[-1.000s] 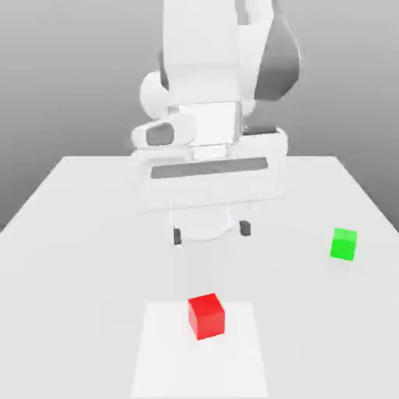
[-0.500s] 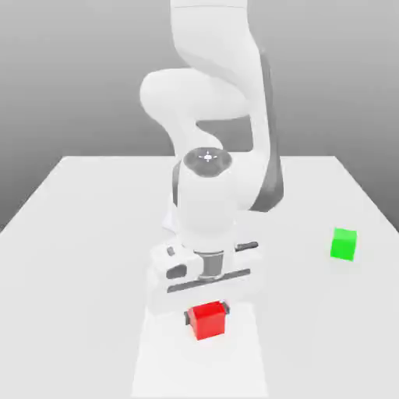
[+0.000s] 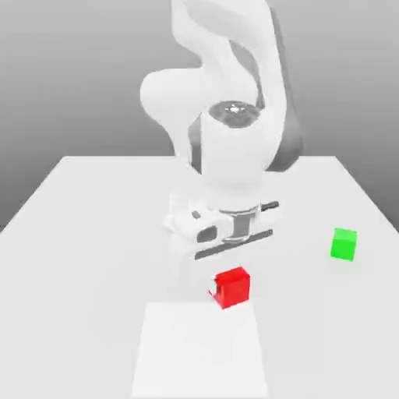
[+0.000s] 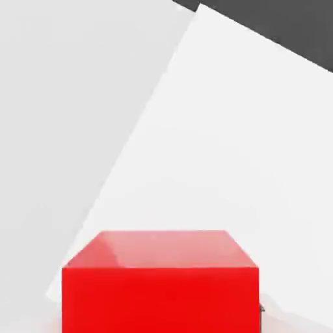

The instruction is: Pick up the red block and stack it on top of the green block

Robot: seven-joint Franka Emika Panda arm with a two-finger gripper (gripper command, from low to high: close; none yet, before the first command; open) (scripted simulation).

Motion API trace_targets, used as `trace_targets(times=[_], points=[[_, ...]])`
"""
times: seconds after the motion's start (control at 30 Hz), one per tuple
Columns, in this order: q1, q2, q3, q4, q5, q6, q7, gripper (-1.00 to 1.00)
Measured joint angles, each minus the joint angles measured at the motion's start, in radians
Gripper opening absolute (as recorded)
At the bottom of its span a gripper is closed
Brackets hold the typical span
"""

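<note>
Red block pinched in the claw, off the table

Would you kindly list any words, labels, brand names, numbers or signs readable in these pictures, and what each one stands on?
None: the red block, the green block, the white arm and the table all have plain, unmarked surfaces.

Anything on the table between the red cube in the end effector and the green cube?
Nothing. In the exterior view, bare white tabletop separates the small matte red cube from the small matte green cube.
</note>
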Motion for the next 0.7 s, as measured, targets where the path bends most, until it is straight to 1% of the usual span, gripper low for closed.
trace_targets(times=[0.23,0.53,0.6,0.7], points=[[0.232,-0.058,0.131,-0.012,0.063,-0.044,-0.302,-1.00],[0.554,-0.132,0.285,-0.029,0.118,-0.098,-0.662,-1.00],[0.608,-0.112,0.321,-0.028,0.109,-0.078,-0.719,-1.00],[0.608,-0.016,0.339,-0.025,0.040,0.013,-0.696,-1.00]])
